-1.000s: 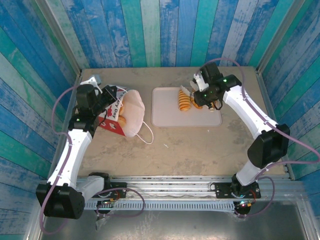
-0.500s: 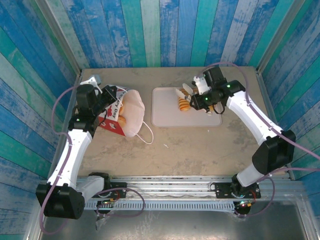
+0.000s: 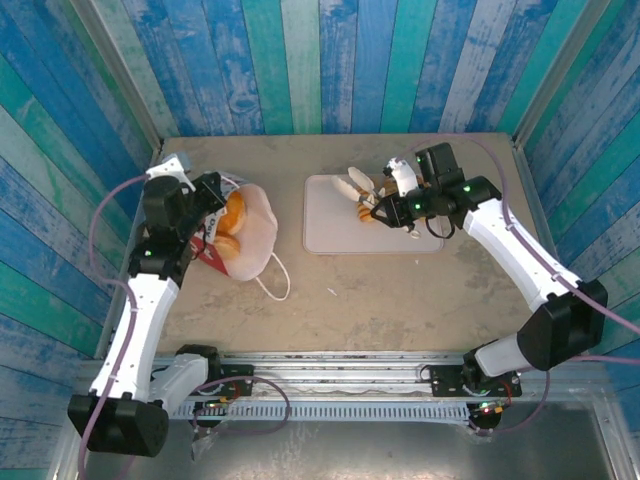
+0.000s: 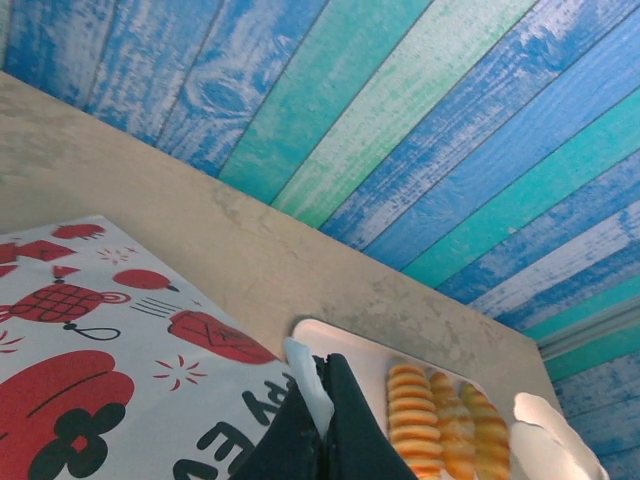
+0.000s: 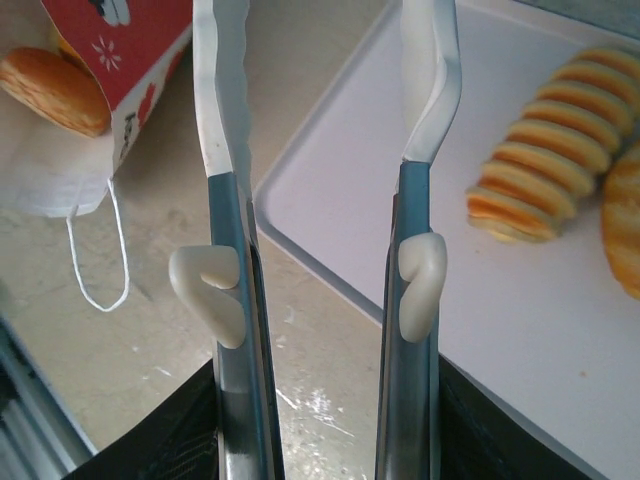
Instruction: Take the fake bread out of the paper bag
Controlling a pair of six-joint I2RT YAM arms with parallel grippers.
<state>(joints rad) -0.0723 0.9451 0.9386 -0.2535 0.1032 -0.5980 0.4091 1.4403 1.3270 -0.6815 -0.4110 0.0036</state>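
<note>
Our left gripper (image 3: pixel 207 196) is clamped on the rim of the one paper bag (image 3: pixel 212 246), which lies with its mouth to the right. Two pieces of fake bread (image 3: pixel 232 214) show inside. Our right gripper (image 5: pixel 322 40) holds a pair of tongs, arms apart, over the tray (image 3: pixel 330 232), which holds two ridged rolls (image 5: pixel 540 150), perhaps three. We judge ourselves between fetches: next comes a reach left into the bag.

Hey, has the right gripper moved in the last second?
Yes. The right gripper has shifted left across the flat pale rectangular tray, its tongs' open tips now left of the ridged golden toy rolls lying there.
</note>
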